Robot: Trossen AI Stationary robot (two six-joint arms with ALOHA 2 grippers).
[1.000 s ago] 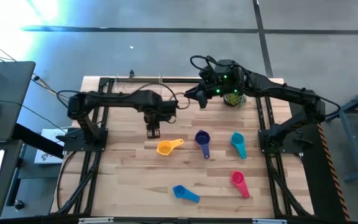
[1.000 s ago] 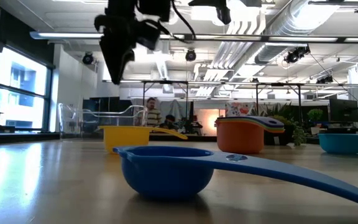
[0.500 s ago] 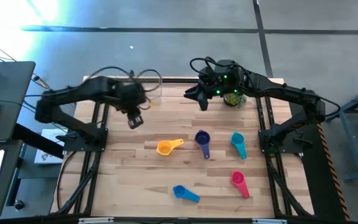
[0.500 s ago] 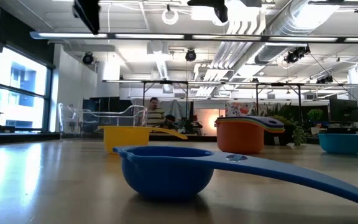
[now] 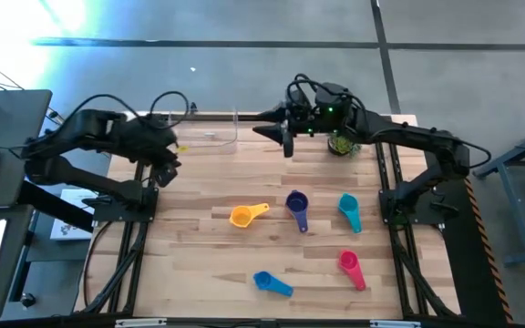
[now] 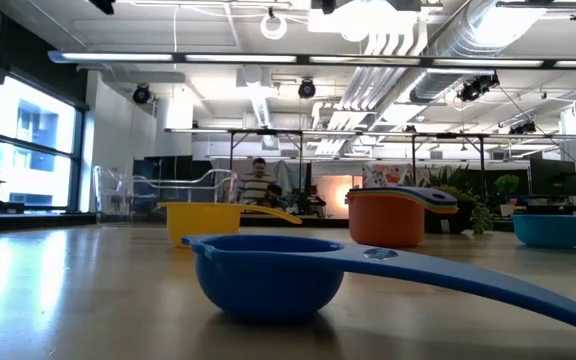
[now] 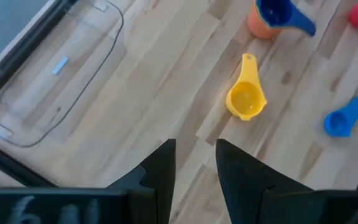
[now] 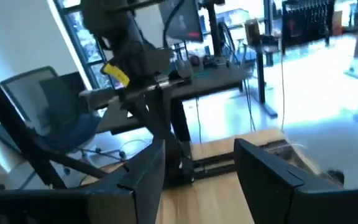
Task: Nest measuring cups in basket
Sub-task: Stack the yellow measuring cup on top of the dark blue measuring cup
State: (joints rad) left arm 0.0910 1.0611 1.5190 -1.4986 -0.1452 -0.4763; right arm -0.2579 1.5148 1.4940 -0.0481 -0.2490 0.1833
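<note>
The basket [image 5: 210,129], a clear low-walled bin, sits at the back edge of the wooden table [image 5: 199,246], left of the middle. No cup can be made out inside it in the high view or in the left wrist view.

The left gripper [image 5: 167,162] hangs in the air just to the left of the basket, over the table's left rail. Its jaws stand a small way apart and hold nothing; past them the left wrist view shows the basket and cups on the wood. The right gripper [image 5: 286,138] hovers to the right of the basket, near the back edge and just left of the small potted plant [image 5: 343,143]. Its jaws are parted with nothing between them; in the right wrist view they point off the table toward the room.

All the cups that show lie on the table in front of the basket, well apart from it. The yellow cup [image 5: 242,216] is nearest the basket, its handle pointing toward the purple cup [image 5: 296,204] beside it. In the low and left wrist views an orange cup [image 6: 385,219] shows under the one that reads purple from above, so those two are stacked. The teal cup [image 5: 348,208] lies further right. The pink cup [image 5: 349,264] and the blue cup [image 5: 266,281] lie nearest the front edge, the blue one closer to the middle.
</note>
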